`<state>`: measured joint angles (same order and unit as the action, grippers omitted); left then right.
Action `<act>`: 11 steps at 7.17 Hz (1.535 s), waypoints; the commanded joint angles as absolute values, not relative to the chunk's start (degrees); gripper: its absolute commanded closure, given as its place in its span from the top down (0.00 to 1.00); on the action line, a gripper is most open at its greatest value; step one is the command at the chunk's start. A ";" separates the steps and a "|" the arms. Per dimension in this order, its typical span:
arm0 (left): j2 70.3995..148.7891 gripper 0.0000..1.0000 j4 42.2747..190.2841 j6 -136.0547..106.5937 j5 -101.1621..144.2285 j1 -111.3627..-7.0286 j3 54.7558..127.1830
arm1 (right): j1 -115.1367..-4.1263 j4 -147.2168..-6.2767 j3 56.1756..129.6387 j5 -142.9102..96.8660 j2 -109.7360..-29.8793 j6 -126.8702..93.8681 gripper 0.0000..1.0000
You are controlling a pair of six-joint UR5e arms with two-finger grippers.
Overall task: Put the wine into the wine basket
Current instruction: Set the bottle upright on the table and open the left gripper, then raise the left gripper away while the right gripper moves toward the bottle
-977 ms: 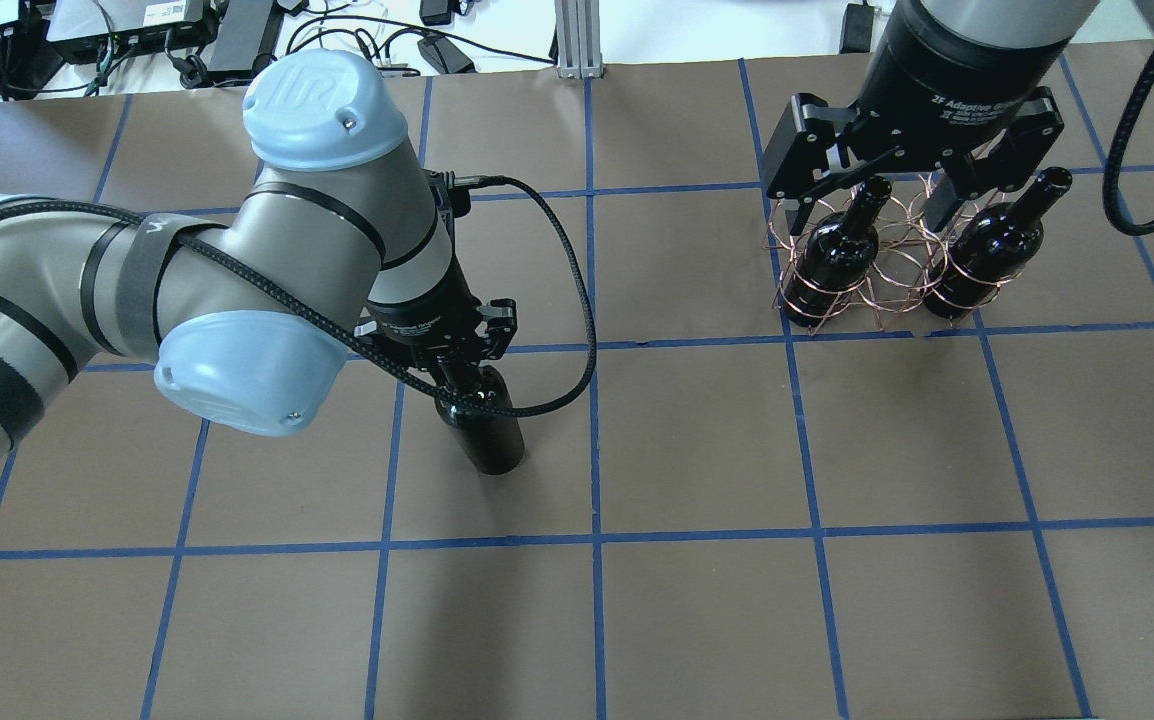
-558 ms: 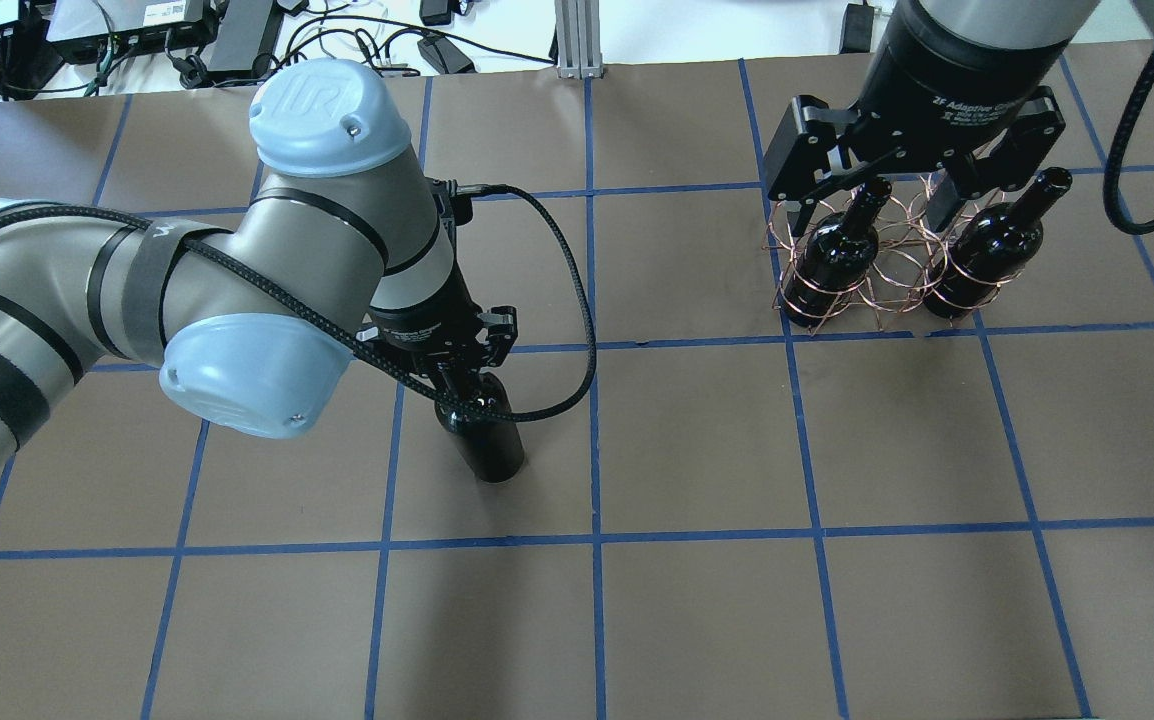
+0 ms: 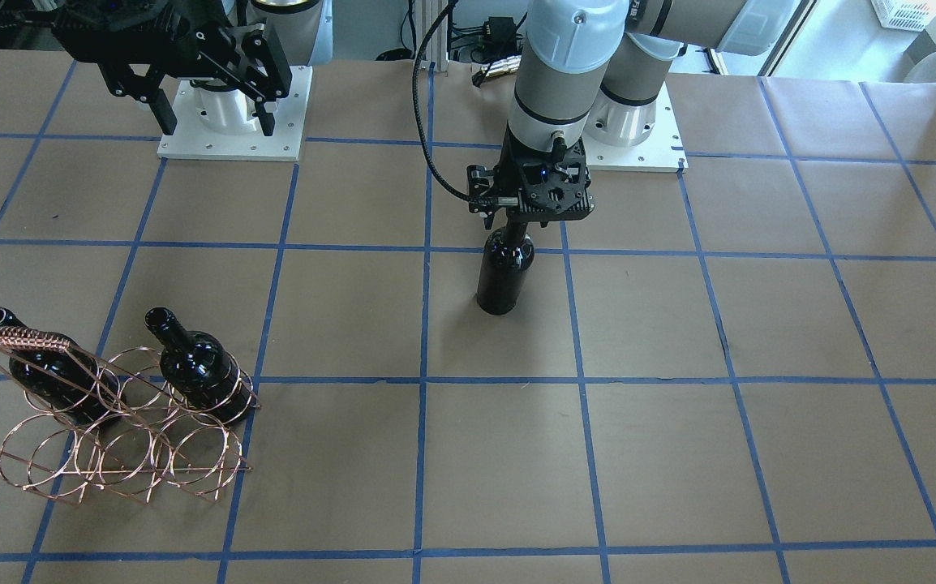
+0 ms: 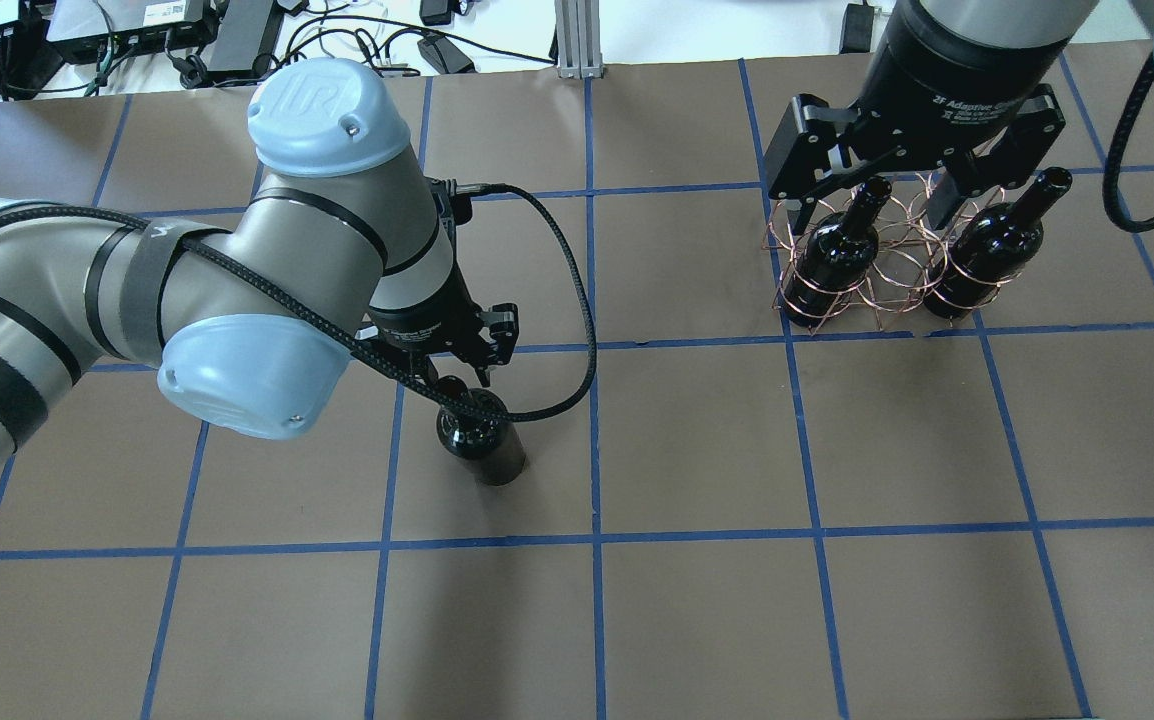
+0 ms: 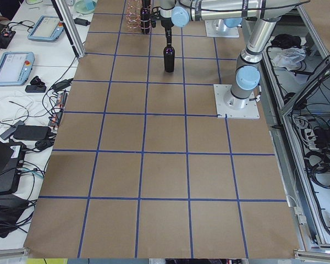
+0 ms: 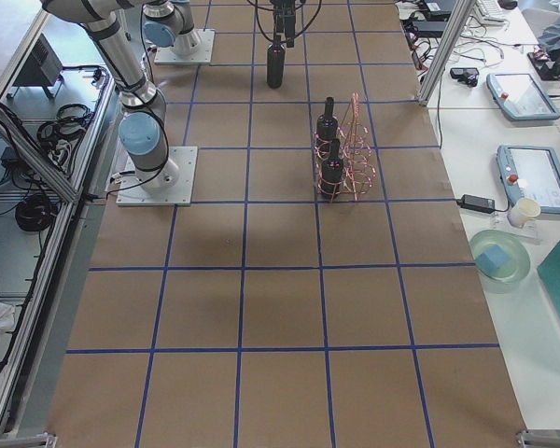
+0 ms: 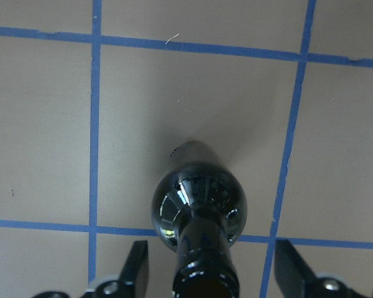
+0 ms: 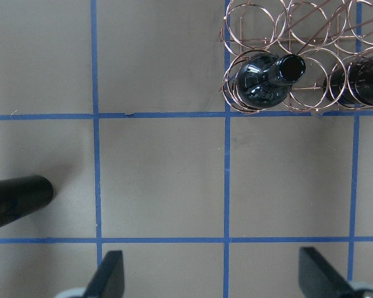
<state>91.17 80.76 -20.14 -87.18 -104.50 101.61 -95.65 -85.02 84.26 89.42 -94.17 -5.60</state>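
A glossy black wine bottle point(image 4: 482, 445) stands upright on the table left of centre; it also shows in the front view point(image 3: 504, 280) and the left wrist view point(image 7: 199, 198). My left gripper point(image 4: 452, 372) is open, its fingers point(image 7: 138, 267) straddling the neck without touching it. The copper wire wine basket point(image 4: 899, 285) stands at the far right and holds two more bottles point(image 4: 832, 260) point(image 4: 982, 250) leaning in its end rings. My right gripper point(image 4: 867, 215) hangs open and empty above the basket, whose middle rings point(image 8: 311, 37) hold nothing.
Brown paper with a blue tape grid point(image 4: 697, 440) covers the table. The left arm's black cable point(image 4: 577, 300) loops beside the standing bottle. Cables and boxes point(image 4: 137, 30) lie past the far edge.
The standing bottle has been released by my left gripper, and its neck now shows free between the fingers. The right arm and the basket have not moved.
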 commanded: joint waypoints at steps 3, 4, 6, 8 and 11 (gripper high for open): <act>90.62 1.00 89.11 -16.63 -87.80 -99.95 86.85 | -95.80 -85.43 84.55 88.33 -93.96 -5.88 1.00; 90.27 1.00 89.21 -11.22 -87.89 -97.06 85.70 | -95.89 -85.52 84.46 88.42 -93.87 -6.50 1.00; 89.04 1.00 90.79 -3.55 -90.33 -92.04 84.21 | -97.63 -85.52 83.85 88.42 -92.55 -9.73 1.00; 88.25 1.00 92.10 -0.09 -93.34 -90.97 84.29 | -103.40 -85.95 83.67 88.42 -90.10 -19.62 1.00; 87.89 1.00 92.11 0.09 -92.82 -91.49 85.25 | -116.25 -96.20 84.11 88.60 -84.22 -33.10 1.00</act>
